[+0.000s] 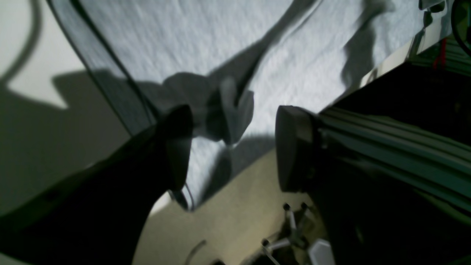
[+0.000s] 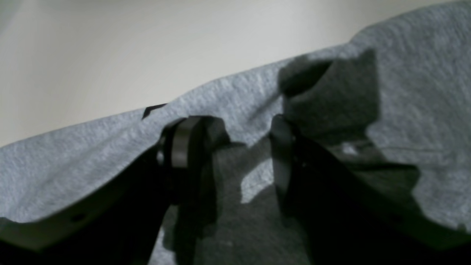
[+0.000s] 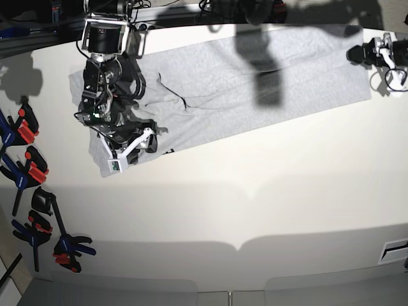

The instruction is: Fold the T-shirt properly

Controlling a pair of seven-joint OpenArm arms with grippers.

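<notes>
Shirt (image 3: 255, 89): lies flat on the table (image 3: 255, 204) as a long grey band along the far side, folded lengthwise; its long axis runs from the near-left end up to the far-right end in the base view.
Right gripper (image 2: 228, 154): low over the shirt's end on the base view's left; jaws stand wide, grey cloth shows in the gap, nothing pinched.
Left gripper (image 1: 233, 147): at the opposite end, by the table's far edge; jaws wide apart, with a small raised tuft of cloth showing beyond the gap and not clamped.
Key relation: each arm sits at one end of the long axis, so the shirt stretches between them; neither is nearer the middle.
Judgement: the next fold likely brings one end over toward the other along that axis, and both ends must be gripped first.
Clamps (image 3: 29, 172): lie off the cloth, on the base view's left edge.
</notes>
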